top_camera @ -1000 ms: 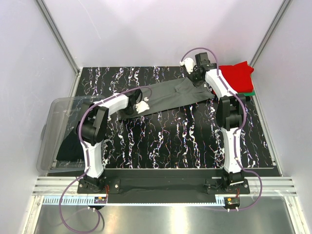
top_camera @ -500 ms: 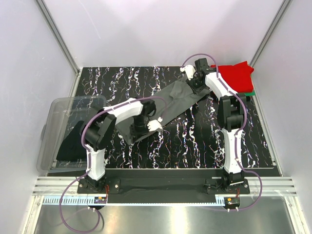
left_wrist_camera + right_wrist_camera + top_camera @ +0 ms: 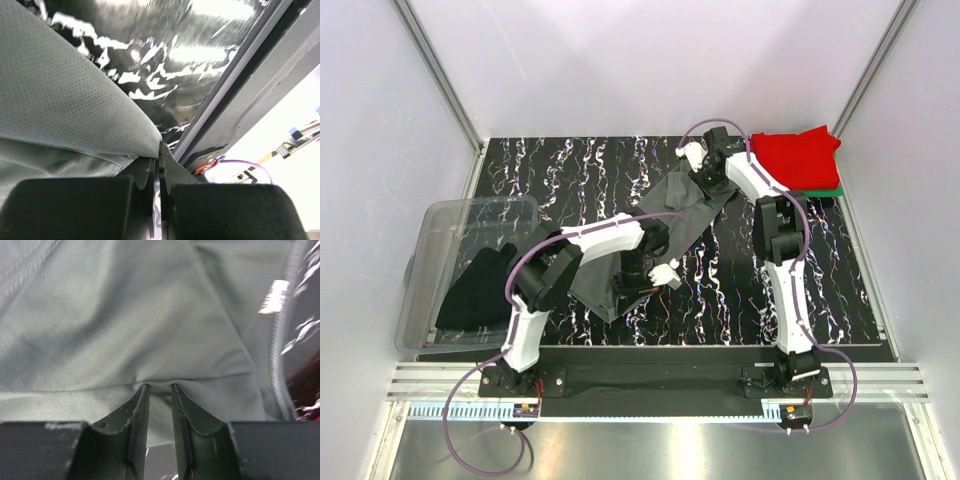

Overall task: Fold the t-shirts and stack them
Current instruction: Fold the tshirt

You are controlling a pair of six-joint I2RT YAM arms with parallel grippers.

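Pale lilac walls (image 3: 620, 60) close in a black marbled counter (image 3: 720, 300).

- Dark grey t-shirt (image 3: 670, 215): drawn out in a long diagonal band, from upper right of centre down to lower centre of the top view. Part rumpled, not flat.
- Left pincer (image 3: 655, 275): at the lower end of the band. The wrist view shows its fingers together, clamped on a folded edge of the grey cloth.
- Right pincer (image 3: 705, 172): at the upper end. Its fingers are nipped on a tuck of the same cloth, with fabric filling that wrist view.
- Red t-shirt (image 3: 800, 155): folded at the upper right corner, with a green t-shirt (image 3: 832, 190) showing as a sliver beneath it.
- Black t-shirts (image 3: 475, 290): bunched in the clear tub (image 3: 440, 225) at far left.

Judgement: the step in hand is spreading the grey shirt, held at both ends, before any fold. Two shirts look already stacked.

The next move calls for keeping tension between the two grips. The band must swing square to the counter edge and come down flat, and neither end should be let go before then. A slack drop would likely leave creases to rework.
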